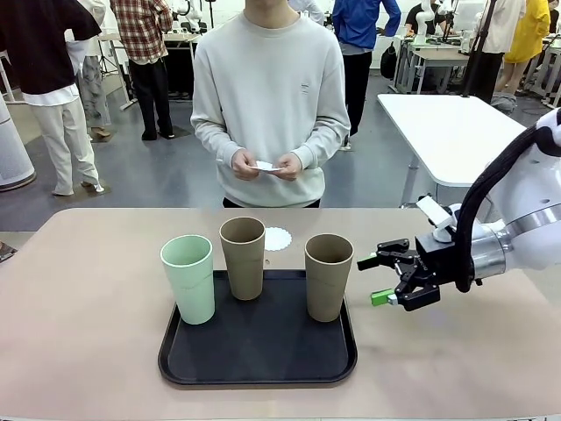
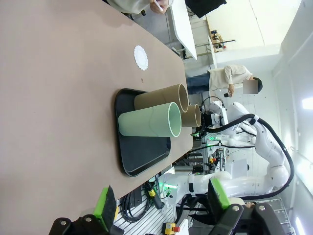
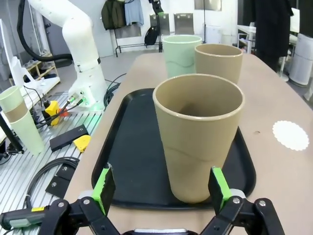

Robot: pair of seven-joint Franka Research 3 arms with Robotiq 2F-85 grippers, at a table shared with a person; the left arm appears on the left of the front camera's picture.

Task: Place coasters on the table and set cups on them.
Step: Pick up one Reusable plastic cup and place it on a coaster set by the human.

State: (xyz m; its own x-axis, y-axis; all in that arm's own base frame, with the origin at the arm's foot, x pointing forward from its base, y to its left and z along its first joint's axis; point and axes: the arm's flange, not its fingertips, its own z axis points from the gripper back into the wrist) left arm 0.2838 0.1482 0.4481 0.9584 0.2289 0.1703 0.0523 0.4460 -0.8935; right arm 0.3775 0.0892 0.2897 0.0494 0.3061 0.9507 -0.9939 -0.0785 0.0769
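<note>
Table [image 1: 88, 351], tray [image 1: 263, 368] near edge; left gripper [image 2: 161, 186] apart; right gripper [image 1: 373, 280] apart beside tan cup [image 1: 328, 281].

Mid-frame I count one mint green cup [image 1: 188, 279] and two tan cups [image 1: 242, 257] [image 1: 328, 276], three in all; one black tray [image 1: 259, 355]; one table [image 1: 88, 307]; one coaster [image 1: 277, 238] just above the tray. The white paper [image 1: 266, 165] in the person's hands [image 1: 288, 164], upper centre, I cannot count.

Matte cups [image 1: 242, 256], a smooth, faintly glossy black tray [image 1: 263, 351], a lacy coaster [image 1: 278, 238], probably paper, on the matte table [image 1: 88, 333].
</note>
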